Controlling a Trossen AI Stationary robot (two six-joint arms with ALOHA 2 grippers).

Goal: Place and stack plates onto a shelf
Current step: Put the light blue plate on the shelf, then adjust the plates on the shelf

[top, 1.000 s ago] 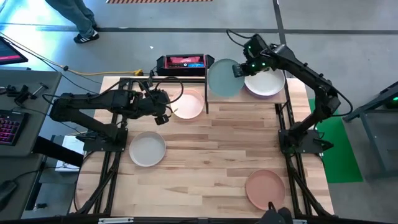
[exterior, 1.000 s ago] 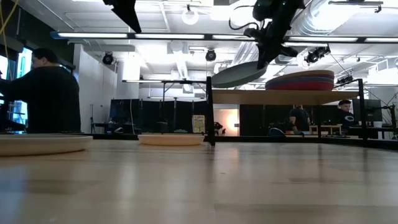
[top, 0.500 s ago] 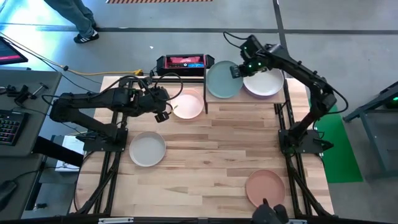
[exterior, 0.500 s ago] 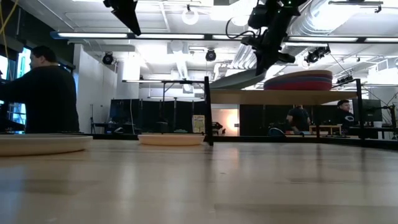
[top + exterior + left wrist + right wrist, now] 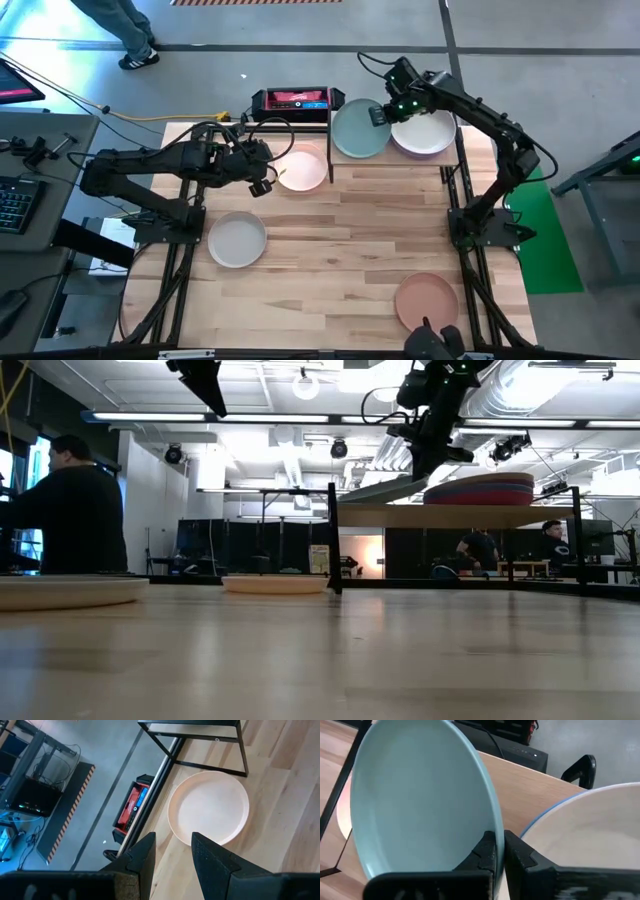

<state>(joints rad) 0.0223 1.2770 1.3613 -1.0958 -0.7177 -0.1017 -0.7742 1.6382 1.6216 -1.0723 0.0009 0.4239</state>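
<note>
The shelf, at twelve o'clock on the table, already carries a stack of plates on its right half, perhaps four judging by the low view's coloured edges, and the right gripper pinches the teal plate by its rim over the left half. The left gripper, fingers apart and empty, hovers by the cream plate at eleven o'clock. That plate, the grey plate at nine and the salmon-brown plate at five are left to shelve.

Robotics lab: exposed ceiling ducts, keyboard desk.
</note>
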